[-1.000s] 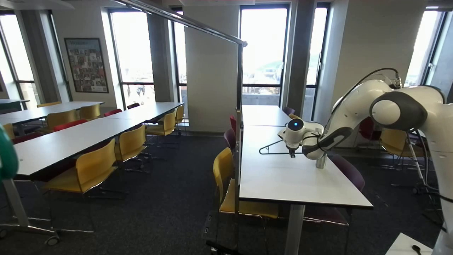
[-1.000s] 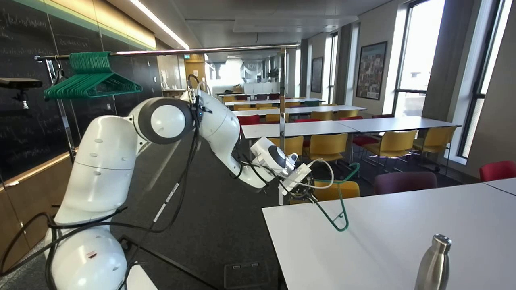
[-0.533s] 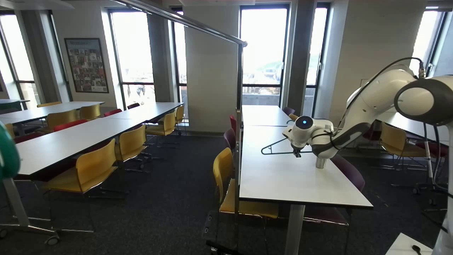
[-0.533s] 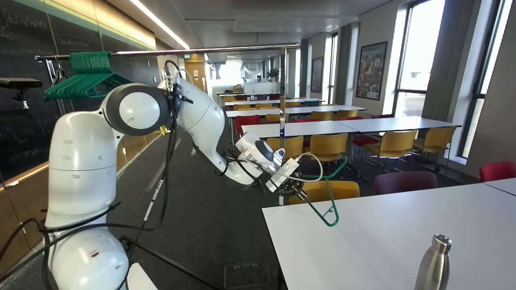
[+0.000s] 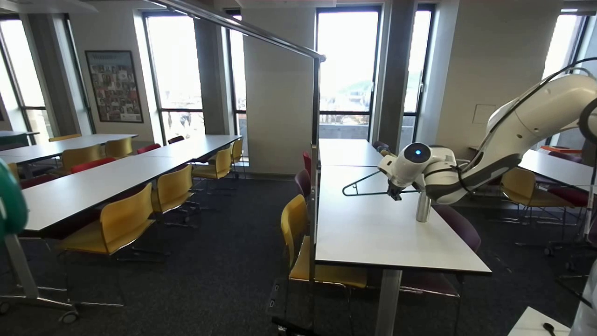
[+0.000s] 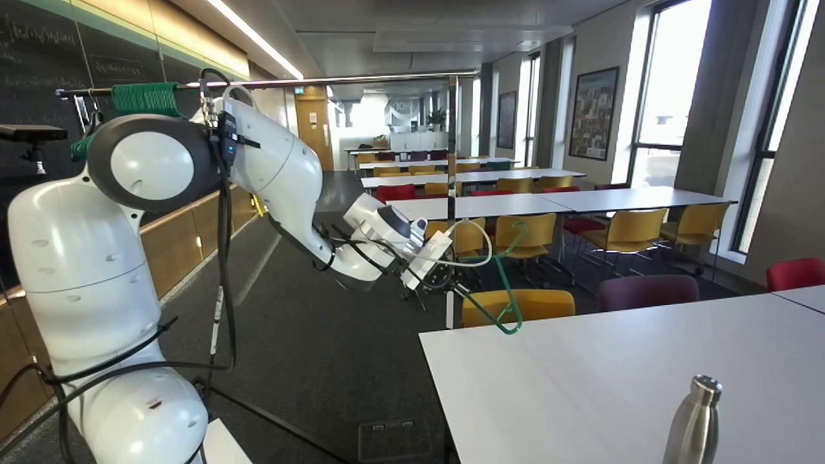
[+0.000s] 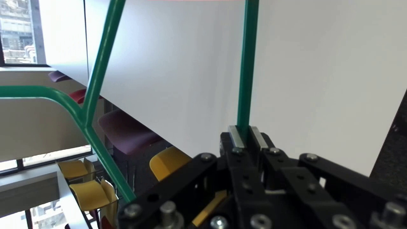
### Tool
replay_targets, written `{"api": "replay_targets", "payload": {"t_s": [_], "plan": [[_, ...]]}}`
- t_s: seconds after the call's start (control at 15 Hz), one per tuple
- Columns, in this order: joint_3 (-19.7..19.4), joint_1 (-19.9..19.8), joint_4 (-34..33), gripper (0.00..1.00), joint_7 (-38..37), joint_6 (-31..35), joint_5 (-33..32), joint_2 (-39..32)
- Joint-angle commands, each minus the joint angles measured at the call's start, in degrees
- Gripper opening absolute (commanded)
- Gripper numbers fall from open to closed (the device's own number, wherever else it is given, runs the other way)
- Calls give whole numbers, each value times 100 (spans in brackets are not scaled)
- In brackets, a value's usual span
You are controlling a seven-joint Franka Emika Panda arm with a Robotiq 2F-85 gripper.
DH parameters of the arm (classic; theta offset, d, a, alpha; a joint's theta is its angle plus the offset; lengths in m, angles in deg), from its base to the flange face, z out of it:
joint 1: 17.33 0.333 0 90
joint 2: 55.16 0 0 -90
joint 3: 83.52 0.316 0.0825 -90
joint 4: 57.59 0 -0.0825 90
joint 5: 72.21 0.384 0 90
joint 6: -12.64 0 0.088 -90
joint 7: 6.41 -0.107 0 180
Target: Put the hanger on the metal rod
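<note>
- Gripper clamped narrow, its 2 fingers pinching a straight bar of the green hanger.
- Hanger tilted, held over the table; in an exterior view it has risen a little and shifted left during the last second.
- So the grip seems to be holding, and this looks like the carry toward the metal rod, with the hanging not yet done.
- Arm climbing from near left, bending over high up, then sloping down and right to the gripper.
- Rod well above the hanger; more green hangers hang at its left end, partly behind the arm.
</note>
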Motion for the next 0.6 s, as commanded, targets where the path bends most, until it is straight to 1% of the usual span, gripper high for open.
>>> {"api": "replay_targets", "payload": {"t_s": [0.0, 0.27, 0.33, 0.53], "plan": [[164, 133, 223, 2, -164, -158, -236, 553], [459, 286, 65, 2, -71, -367, 35, 801], [923, -55, -1, 2, -23, -438, 171, 842], [1303, -67, -194, 2, -47, -732, 353, 948]]}}
